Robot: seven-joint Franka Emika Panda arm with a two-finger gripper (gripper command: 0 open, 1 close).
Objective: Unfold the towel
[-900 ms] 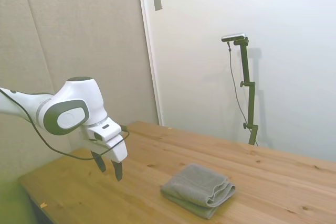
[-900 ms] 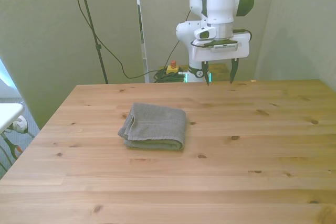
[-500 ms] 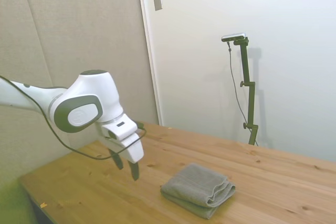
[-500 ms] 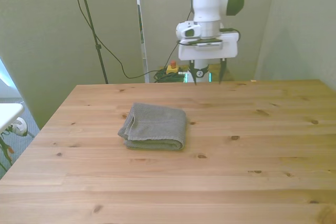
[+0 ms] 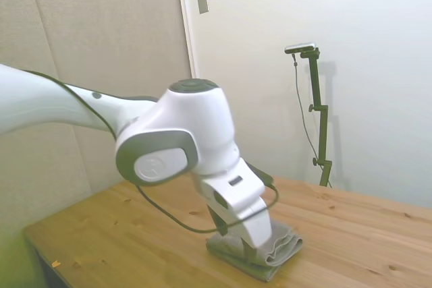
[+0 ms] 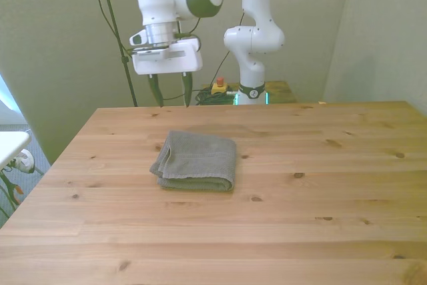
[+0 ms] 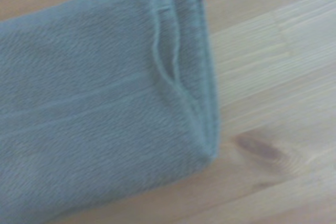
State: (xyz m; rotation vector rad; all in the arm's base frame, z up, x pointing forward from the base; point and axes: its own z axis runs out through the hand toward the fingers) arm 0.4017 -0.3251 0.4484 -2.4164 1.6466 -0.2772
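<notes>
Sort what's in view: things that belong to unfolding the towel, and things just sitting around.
Part of the job:
- towel, folded on the table
- gripper, fingers open, above the table

Not part of it:
- yellow box with a red button behind the table
- cables along the wall

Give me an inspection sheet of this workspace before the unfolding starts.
Surface: wooden table, bare planks with knots.
Job's things: grey towel folded, lying flat, layered edges toward the front view's left.
Clutter: nothing seen on the table.
Grippers: gripper open, empty, above the table's far edge, apart from the towel.
Cables: black cable hanging by the wall; a bundle on the wooden stand behind the table.
Surroundings: plain walls, red-and-yellow stop button on the wooden stand.
</notes>
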